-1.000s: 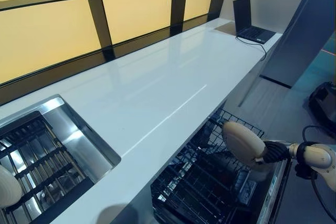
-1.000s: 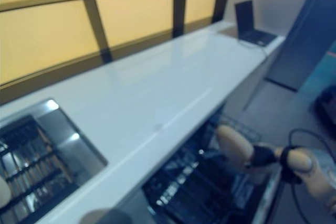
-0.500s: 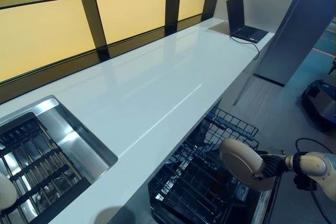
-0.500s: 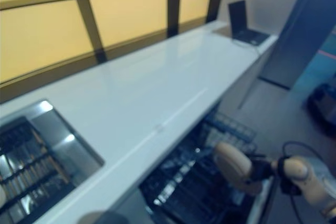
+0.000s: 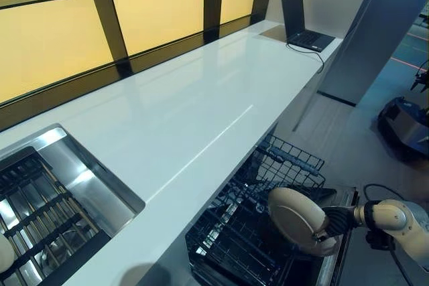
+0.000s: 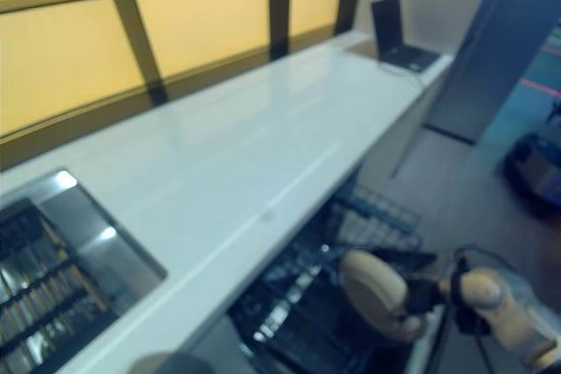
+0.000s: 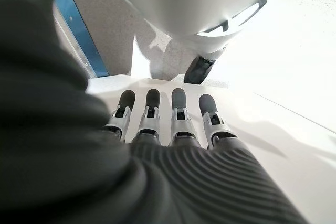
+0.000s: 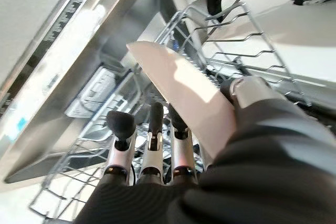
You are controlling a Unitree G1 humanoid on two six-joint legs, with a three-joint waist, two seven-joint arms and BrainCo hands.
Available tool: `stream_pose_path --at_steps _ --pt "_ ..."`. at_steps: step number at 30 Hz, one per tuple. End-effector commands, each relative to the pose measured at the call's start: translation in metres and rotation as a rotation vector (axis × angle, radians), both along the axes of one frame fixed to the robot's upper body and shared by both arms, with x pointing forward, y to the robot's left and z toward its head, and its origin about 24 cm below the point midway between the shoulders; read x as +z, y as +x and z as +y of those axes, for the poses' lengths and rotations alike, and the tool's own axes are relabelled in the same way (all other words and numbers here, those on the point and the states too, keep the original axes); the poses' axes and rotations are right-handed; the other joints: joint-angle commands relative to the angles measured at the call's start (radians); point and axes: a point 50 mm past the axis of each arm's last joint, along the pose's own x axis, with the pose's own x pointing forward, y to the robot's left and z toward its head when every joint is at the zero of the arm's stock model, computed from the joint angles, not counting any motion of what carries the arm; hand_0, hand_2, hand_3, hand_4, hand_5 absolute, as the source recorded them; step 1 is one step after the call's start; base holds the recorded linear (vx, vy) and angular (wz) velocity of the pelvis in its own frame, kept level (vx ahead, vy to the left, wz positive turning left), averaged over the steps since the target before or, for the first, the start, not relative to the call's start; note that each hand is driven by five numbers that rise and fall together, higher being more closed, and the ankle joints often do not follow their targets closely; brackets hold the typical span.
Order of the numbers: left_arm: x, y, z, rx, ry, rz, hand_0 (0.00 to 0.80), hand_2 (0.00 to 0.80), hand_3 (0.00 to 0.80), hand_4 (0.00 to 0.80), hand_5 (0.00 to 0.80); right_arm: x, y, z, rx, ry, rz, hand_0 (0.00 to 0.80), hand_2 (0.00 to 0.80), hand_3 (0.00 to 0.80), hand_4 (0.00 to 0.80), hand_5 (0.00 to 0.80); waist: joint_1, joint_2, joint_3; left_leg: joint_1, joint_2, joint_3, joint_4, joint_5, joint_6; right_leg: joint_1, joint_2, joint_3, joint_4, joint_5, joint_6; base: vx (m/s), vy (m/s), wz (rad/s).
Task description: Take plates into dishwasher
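Your right hand (image 8: pixel 157 156) has the plate (image 5: pixel 295 218) pinched on edge over the dishwasher rack (image 5: pixel 268 185); line it up between tines, then lower slowly.

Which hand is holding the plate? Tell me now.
The right hand: it pinches the cream plate between thumb and fingers over the open dishwasher rack. The left hand holds nothing, fingers straight.
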Motion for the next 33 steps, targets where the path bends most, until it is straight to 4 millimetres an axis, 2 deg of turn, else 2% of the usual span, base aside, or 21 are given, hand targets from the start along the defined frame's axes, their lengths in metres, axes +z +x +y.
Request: stream_pose_path --at_steps 1,10,18,33 --pt "0.022 0.043 0.024 -0.042 0.086 -0.093 0.0 0.0 0.0 0.0 0.0 0.02 0.006 0.035 0.166 0.045 -0.099 0.8 0.8 0.8 0.8 0.8 -0.003 -0.044 -0.033 0.02 -0.015 0.003 -0.003 -0.034 -0.007 -0.006 0.003 -0.056 0.002 0.022 0.04 0.0 0.0 0.0" --pt "0.021 0.047 0.018 -0.072 0.083 -0.084 0.0 0.0 0.0 0.0 0.0 0.023 0.014 0.058 0.205 0.063 -0.114 0.8 0.8 0.8 0.8 0.8 0.008 -0.037 -0.03 0.023 -0.012 0.001 -0.003 -0.034 -0.007 -0.008 0.003 -0.057 0.001 0.025 0.04 -0.001 -0.001 0.0" --pt "0.021 0.049 0.013 -0.093 0.08 -0.081 0.0 0.0 0.0 0.0 0.0 0.02 0.025 0.062 0.167 0.096 -0.117 0.8 0.8 0.8 0.8 0.8 0.017 -0.028 -0.02 0.016 -0.016 -0.013 -0.003 -0.034 -0.007 -0.013 0.002 -0.061 0.001 0.026 0.04 0.0 0.0 0.0" --pt "0.023 0.059 0.002 -0.153 0.073 -0.081 0.0 0.0 0.0 0.0 0.0 -0.016 0.042 0.074 0.131 0.069 -0.066 0.8 0.8 0.8 0.8 0.8 0.041 -0.01 -0.01 0.011 -0.022 -0.038 -0.003 -0.037 -0.007 -0.017 -0.004 -0.083 0.009 0.017 0.035 0.001 -0.002 0.01"
